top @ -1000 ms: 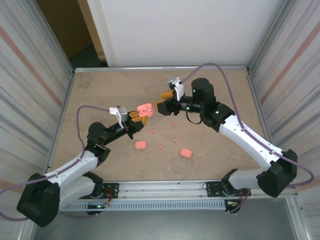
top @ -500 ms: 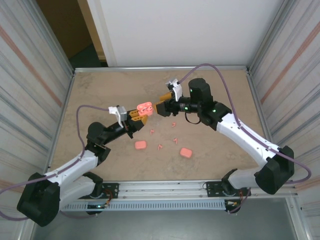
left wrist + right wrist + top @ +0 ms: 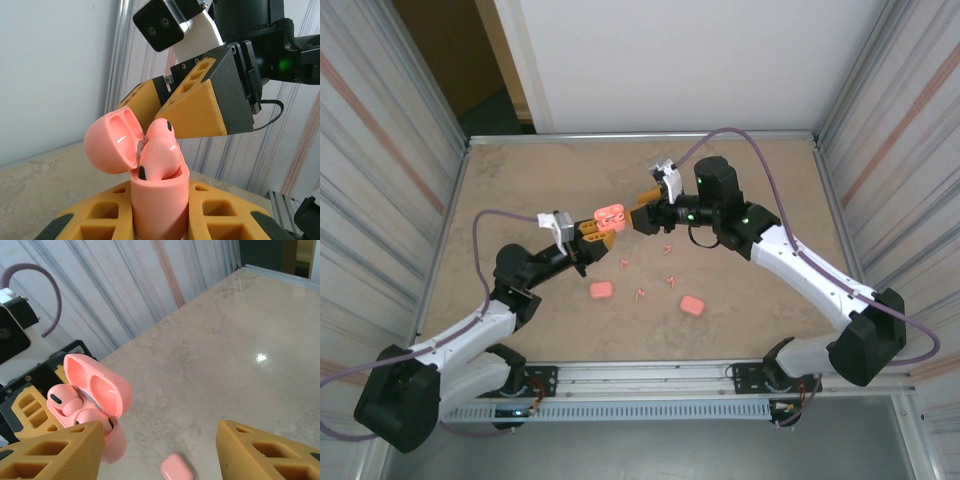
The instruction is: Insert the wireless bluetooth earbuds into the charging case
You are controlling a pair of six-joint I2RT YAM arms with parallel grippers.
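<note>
While clenched in left claw (image 3: pixel 601 230), case (image 3: pixel 160 205) with earbuds (image 3: pixel 159 156) just beside released right claw (image 3: pixel 642 216).

A table (image 3: pixel 520 180) with a beige, marbled top is bordered by a thin metal frame. Beyond the table's far edge a plain white panel (image 3: pixel 700 60) is set, and off its far-left corner a dark opening (image 3: pixel 460 60) is seen. The table is flanked by 2 ribbed, striped walls (image 3: pixel 370 150). A bright glare (image 3: pixel 261 358) is reflected on the tabletop.
</note>
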